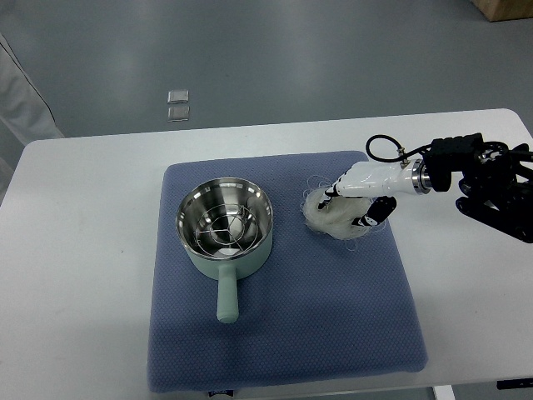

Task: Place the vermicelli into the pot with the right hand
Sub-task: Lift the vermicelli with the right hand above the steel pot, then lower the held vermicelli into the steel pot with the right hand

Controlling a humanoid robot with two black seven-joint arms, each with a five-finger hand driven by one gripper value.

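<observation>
Right hand (356, 200) at centre right, fingers curled down over the vermicelli (326, 215), a pale tangled nest resting on the blue mat (283, 333). Grasp looks underway; lift and transfer left.

Pot (225, 227), centre left, holds only a wire rack, handle toward bottom edge. Path between looks clear. Two small clear squares (177, 104) on the floor beyond the tabletop (83, 275).

Glossy white right hand (360, 193) with black-tipped fingers (383, 208), silver wrist ring, black arm housing, looping black cable
</observation>
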